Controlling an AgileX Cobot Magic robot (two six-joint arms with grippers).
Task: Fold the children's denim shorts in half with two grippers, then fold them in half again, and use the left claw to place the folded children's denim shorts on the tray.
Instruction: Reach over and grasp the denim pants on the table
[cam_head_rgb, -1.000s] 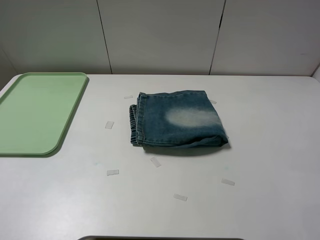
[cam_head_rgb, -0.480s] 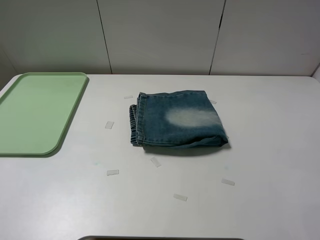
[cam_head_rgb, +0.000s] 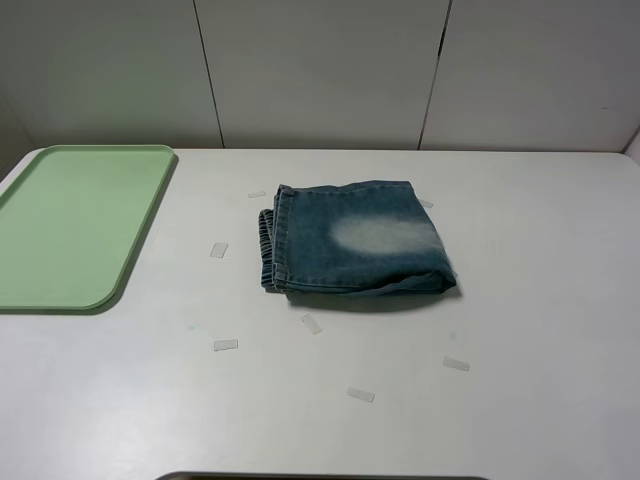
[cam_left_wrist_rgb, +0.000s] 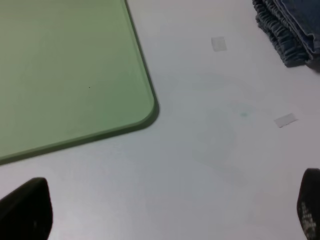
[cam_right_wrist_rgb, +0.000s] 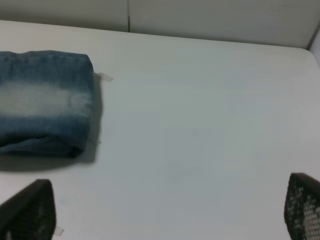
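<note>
Nothing shifts: shorts (cam_head_rgb: 355, 240) rest right of tray (cam_head_rgb: 70, 225); left claw (cam_left_wrist_rgb: 167, 210), right claw (cam_right_wrist_rgb: 165, 207) gape empty; shallow pinch could unfold them.

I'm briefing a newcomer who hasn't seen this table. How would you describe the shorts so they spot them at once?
On the white table, look right of the green tray, near the middle. The shorts lie there, a folded blue denim bundle with a pale bleached patch on top. Everything else nearby is just small clear tape strips.
</note>
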